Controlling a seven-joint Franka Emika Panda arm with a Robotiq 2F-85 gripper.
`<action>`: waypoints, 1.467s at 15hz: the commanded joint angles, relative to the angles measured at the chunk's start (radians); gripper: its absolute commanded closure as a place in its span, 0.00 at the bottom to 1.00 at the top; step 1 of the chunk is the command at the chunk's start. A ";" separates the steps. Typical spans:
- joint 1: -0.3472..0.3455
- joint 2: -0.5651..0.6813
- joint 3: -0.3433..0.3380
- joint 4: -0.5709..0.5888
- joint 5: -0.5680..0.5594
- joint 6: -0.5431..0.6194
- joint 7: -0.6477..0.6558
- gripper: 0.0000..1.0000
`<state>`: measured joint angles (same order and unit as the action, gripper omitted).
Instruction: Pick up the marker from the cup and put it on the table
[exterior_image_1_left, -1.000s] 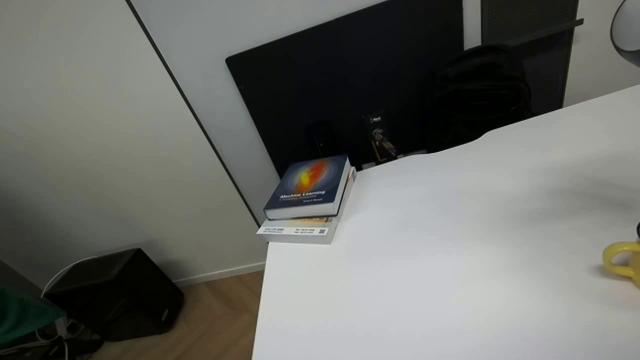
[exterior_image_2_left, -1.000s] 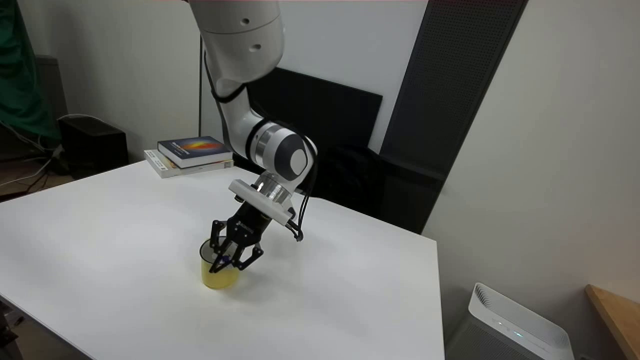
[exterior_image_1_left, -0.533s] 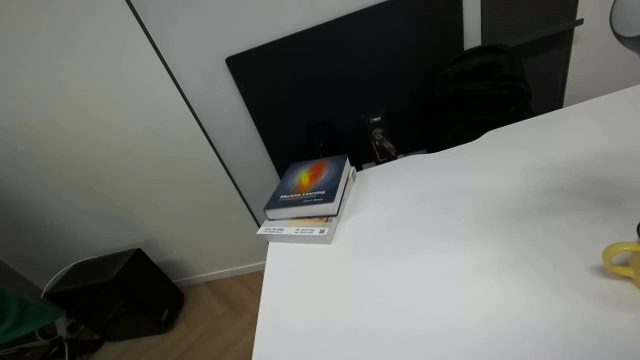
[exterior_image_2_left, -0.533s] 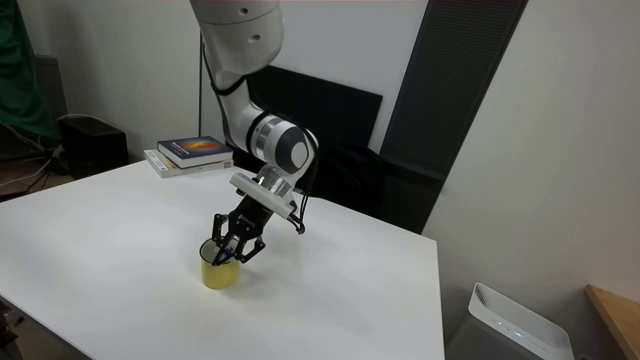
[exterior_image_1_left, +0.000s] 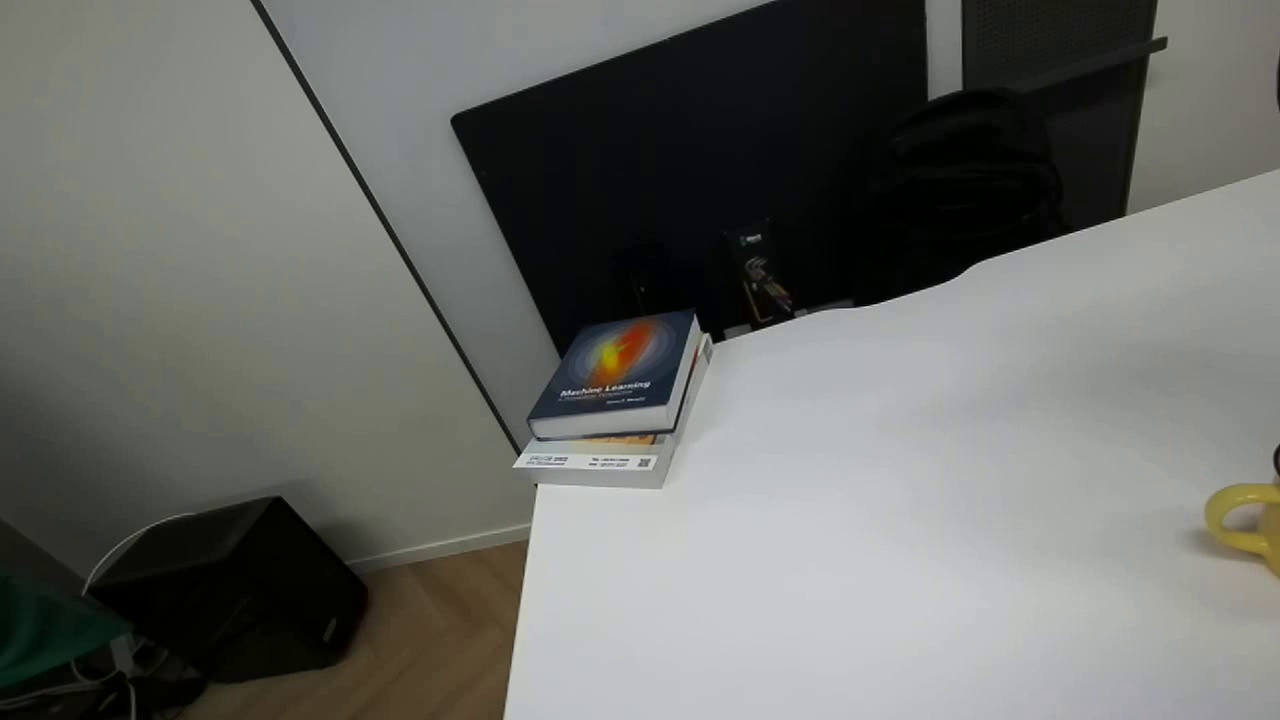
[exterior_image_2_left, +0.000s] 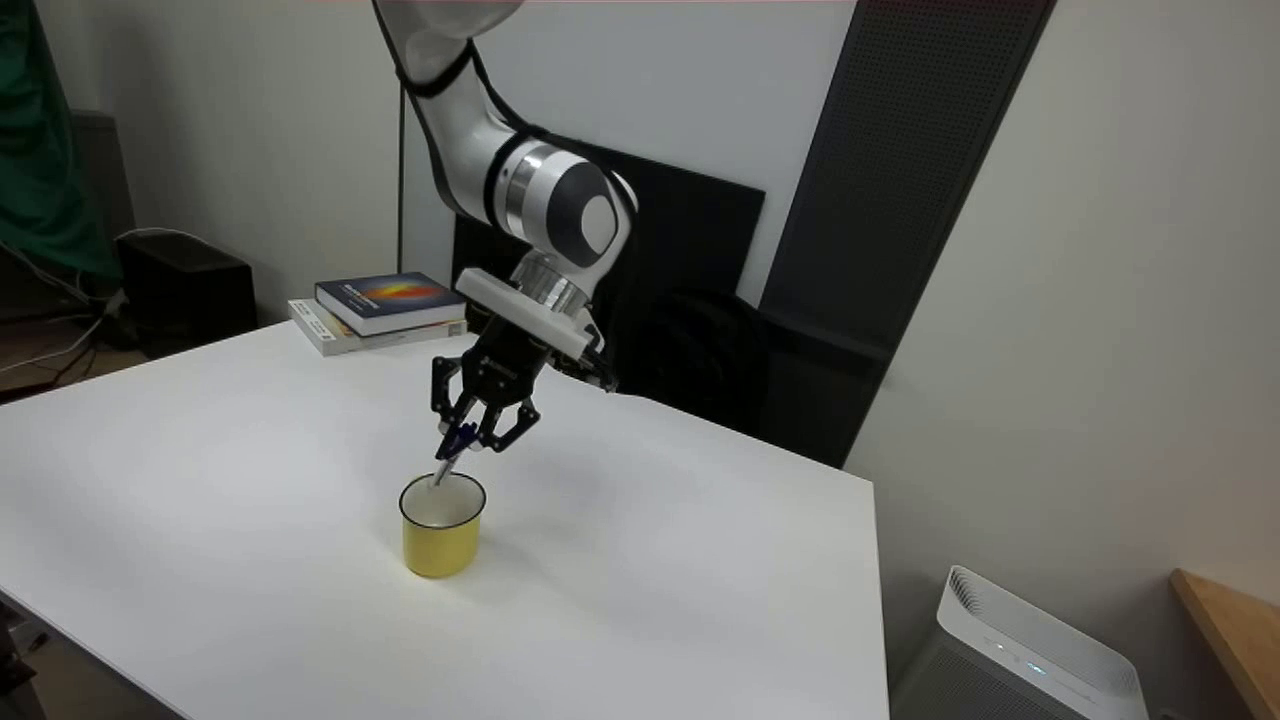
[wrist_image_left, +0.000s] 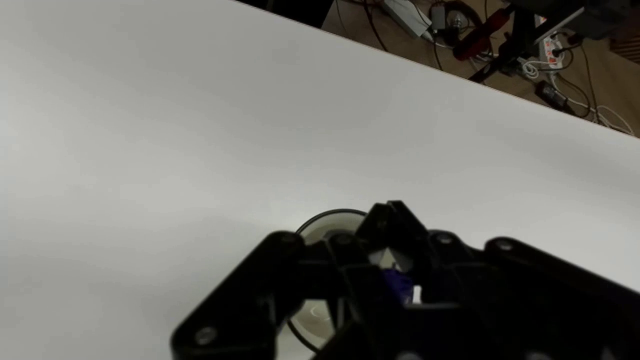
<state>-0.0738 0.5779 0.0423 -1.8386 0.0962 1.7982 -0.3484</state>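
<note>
My gripper (exterior_image_2_left: 452, 450) is shut on the marker (exterior_image_2_left: 445, 470) above the cup. The marker is white with a dark blue part between the fingers. It hangs tilted, and its lower end overlaps the cup's far rim; I cannot tell whether it is inside or just above. The yellow cup (exterior_image_2_left: 440, 548) with a black rim stands upright on the white table (exterior_image_2_left: 680, 600). In an exterior view only the cup's handle side (exterior_image_1_left: 1238, 494) shows at the right edge. In the wrist view the fingertips (wrist_image_left: 388, 205) meet, the blue part (wrist_image_left: 399, 284) shows between the fingers, and the cup rim (wrist_image_left: 325, 215) is partly hidden.
Two stacked books (exterior_image_2_left: 390, 305) lie at the table's far corner, also seen in an exterior view (exterior_image_1_left: 615, 385). A black panel (exterior_image_1_left: 700, 160) and a backpack (exterior_image_1_left: 965, 190) stand behind the table. A white appliance (exterior_image_2_left: 1030, 650) stands beyond the table's edge. Cables (wrist_image_left: 575, 75) lie on the floor.
My gripper has risen from inside the cup's mouth to above it, lifting the marker with it. The arm has moved up. The cup has stayed in place.
</note>
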 joint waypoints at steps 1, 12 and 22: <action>0.014 -0.106 0.008 -0.060 -0.013 -0.001 0.025 0.98; 0.081 -0.251 0.030 -0.224 -0.031 0.128 0.023 0.98; 0.168 -0.369 0.067 -0.694 -0.197 0.811 0.068 0.98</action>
<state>0.0747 0.2790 0.1100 -2.3841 -0.0360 2.4161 -0.3421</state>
